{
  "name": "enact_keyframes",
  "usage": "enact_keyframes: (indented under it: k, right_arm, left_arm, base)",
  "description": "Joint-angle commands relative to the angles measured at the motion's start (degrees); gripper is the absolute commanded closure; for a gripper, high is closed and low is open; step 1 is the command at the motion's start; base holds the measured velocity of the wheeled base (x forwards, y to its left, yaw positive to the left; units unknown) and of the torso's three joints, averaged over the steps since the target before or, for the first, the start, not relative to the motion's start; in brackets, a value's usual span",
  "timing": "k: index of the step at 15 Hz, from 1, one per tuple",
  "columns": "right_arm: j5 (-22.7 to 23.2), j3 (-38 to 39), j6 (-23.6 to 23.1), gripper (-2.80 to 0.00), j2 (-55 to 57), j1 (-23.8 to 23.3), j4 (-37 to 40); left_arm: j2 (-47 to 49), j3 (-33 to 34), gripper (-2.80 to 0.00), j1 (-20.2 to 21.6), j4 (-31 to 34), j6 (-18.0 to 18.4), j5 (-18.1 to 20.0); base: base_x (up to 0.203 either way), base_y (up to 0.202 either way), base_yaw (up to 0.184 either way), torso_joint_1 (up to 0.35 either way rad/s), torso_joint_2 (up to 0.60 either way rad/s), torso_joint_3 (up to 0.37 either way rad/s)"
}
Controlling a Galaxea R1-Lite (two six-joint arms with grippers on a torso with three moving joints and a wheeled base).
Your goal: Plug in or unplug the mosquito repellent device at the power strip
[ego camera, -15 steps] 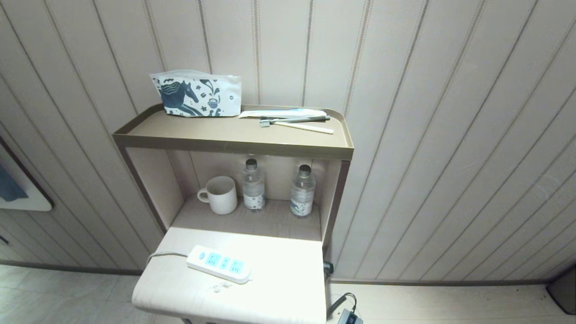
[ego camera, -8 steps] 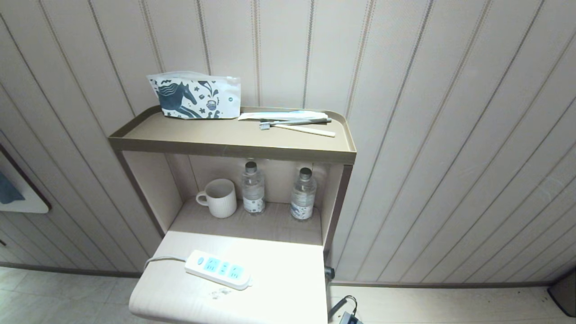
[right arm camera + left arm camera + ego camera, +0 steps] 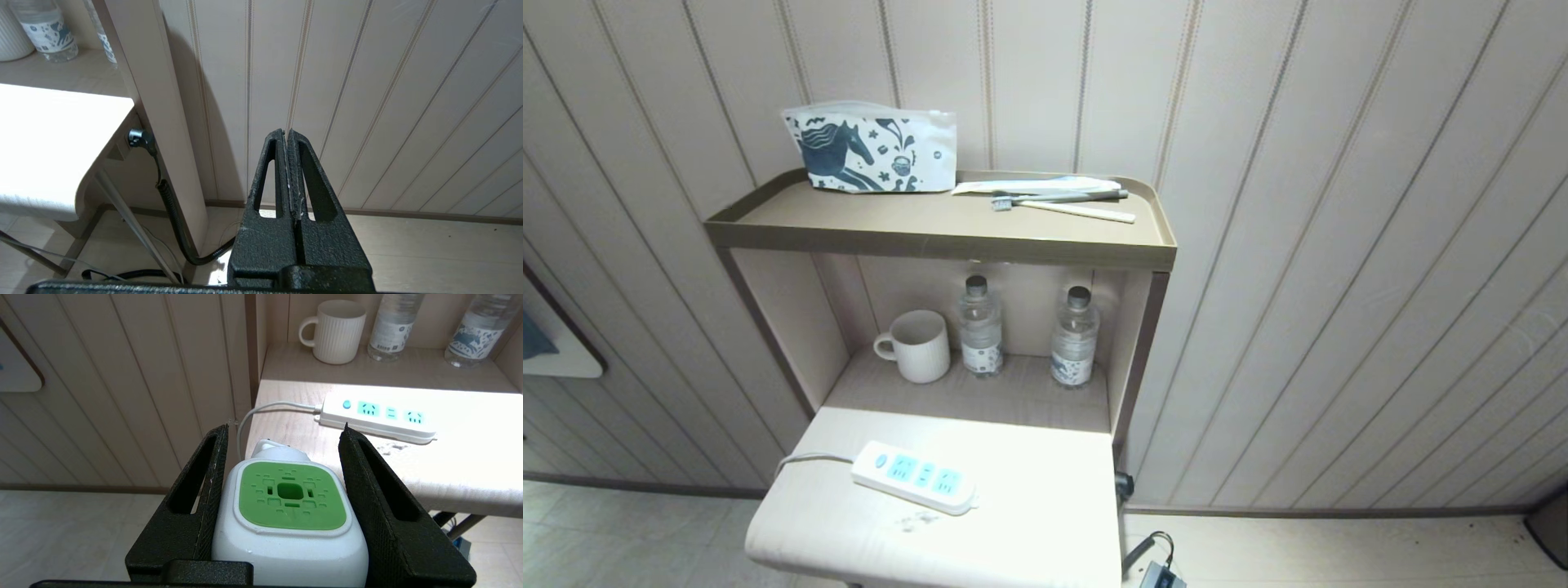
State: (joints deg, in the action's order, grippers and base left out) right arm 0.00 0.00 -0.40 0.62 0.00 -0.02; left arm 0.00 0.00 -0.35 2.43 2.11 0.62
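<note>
Green-faced mosquito repellent device [image 3: 286,514] sits clamped between the left gripper's [image 3: 286,430] fingers, short of the table's [image 3: 1045,506] left edge. Beyond it, the power strip [image 3: 376,418] lies near that edge, sockets empty. Right gripper [image 3: 286,132] is pressed together, empty.

White power strip [image 3: 913,478] with light-blue socket panels, white-and-green mosquito repellent device [image 3: 288,514], horse-patterned blue-and-white pouch [image 3: 872,149]

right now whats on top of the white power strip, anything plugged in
Nothing: the white power strip with light-blue socket panels lies bare on the pale tabletop. The green-and-white mosquito repellent device sits in the left pincer; its plug side faces away, hidden.
</note>
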Motion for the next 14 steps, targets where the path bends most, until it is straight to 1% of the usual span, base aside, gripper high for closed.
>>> enact_keyframes:
  k: [1,4,11,13,14]
  right_arm:
    - [0.0,0.0,-0.04,0.0,0.08,0.0,0.02]
    - [0.0,0.0,-0.01,0.0,0.08,0.0,0.02]
    - [0.0,0.0,-0.04,0.0,0.08,0.0,-0.06]
    - [0.0,0.0,-0.04,0.0,0.08,0.0,-0.06]
    - [0.0,0.0,-0.04,0.0,0.08,0.0,0.0]
  left_arm:
    - [0.0,0.0,0.0,0.0,0.04,0.0,-0.01]
    - [0.0,0.0,0.0,0.0,0.04,0.0,0.07]
    - [0.0,-0.01,0.0,0.0,-0.13,0.25,-0.29]
    - [0.04,-0.83,0.0,0.0,-1.08,0.4,-0.48]
    - [0.25,-2.81,0.0,0.0,-1.21,0.27,-0.88]
  base:
    - [0.0,0.0,0.0,-0.17,0.37,0.205]
    - [0.0,0.0,0.0,-0.207,0.45,0.244]
    - [0.0,0.0,0.0,-0.245,0.54,0.297]
    - [0.0,0.0,0.0,-0.229,0.52,0.29]
    - [0.0,0.0,0.0,-0.226,0.52,0.286]
